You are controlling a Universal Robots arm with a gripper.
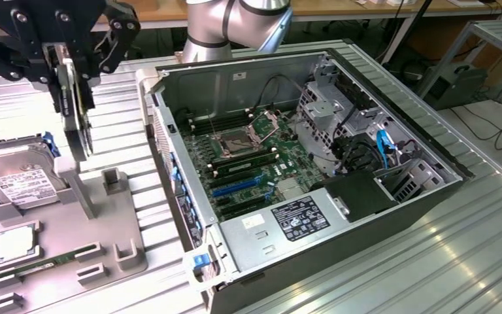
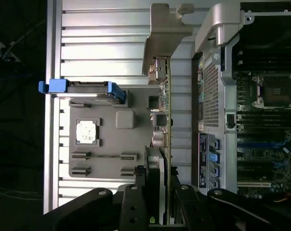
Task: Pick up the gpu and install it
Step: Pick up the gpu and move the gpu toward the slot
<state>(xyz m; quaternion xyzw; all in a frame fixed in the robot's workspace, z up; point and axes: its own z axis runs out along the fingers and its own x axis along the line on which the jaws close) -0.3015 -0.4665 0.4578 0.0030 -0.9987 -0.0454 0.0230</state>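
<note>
Gripper (image 1: 72, 65) is clenching the gpu (image 1: 78, 124) by its upper end, pinching both faces, w/ the card hanging upright on edge, fan side twd the exterior view's left. Gpu is hovering over the grey parts tray (image 1: 59, 275), near the hard drive (image 1: 20, 183) & left of the open PC case (image 1: 321, 163) in the exterior view. Its lower end isn't touching the tray.

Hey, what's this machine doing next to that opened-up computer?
A robot arm's gripper is clamped on the gpu, holding it upright on edge over a gray parts tray, beside the open computer case. The card is not on the motherboard yet. A hard drive and a memory stick sit in the tray.
</note>
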